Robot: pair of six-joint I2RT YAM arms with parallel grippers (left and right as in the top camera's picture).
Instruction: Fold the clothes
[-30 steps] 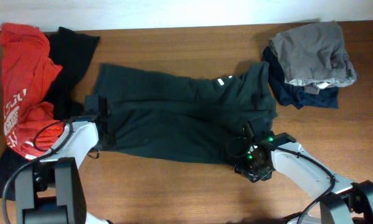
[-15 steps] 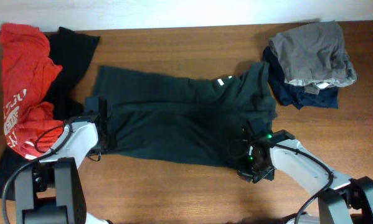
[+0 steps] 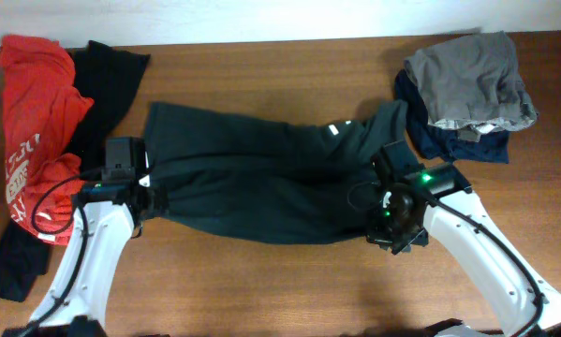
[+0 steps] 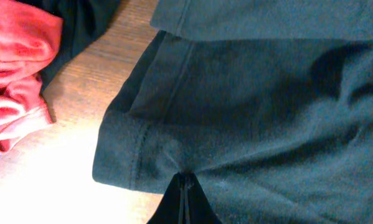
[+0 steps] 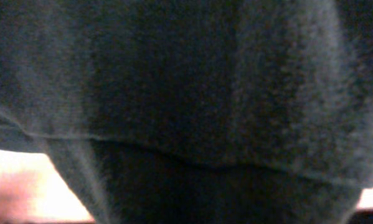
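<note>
Within the last second both grippers have gone from parted to clenched. The left gripper point(image 4: 185, 194) is pinched tight on the near hem of the black T-shirt point(image 3: 261, 178) at its 9 o'clock end. The right gripper point(image 3: 391, 213) grasps the same near edge toward 4 o'clock. The right wrist view is only blurred dark cloth pressed close, so we take that grip to be on the hem, though we cannot see the fingers there.

Both arms have also moved toward 12 o'clock since then, and the shirt's near edge has drawn in with them. The shirt lies across the middle of the bench point(image 3: 261, 290), its white lettering showing only as a small mark near 1 o'clock.

We read this as the start of the first fold, with the near edge taken up to be carried over the far half.

The red garment point(image 3: 36, 122) and plain black garment point(image 3: 107, 80) lie at 10 o'clock. The grey garment point(image 3: 467, 80) sits stacked on the navy garment point(image 3: 458, 145) at 2 o'clock.
</note>
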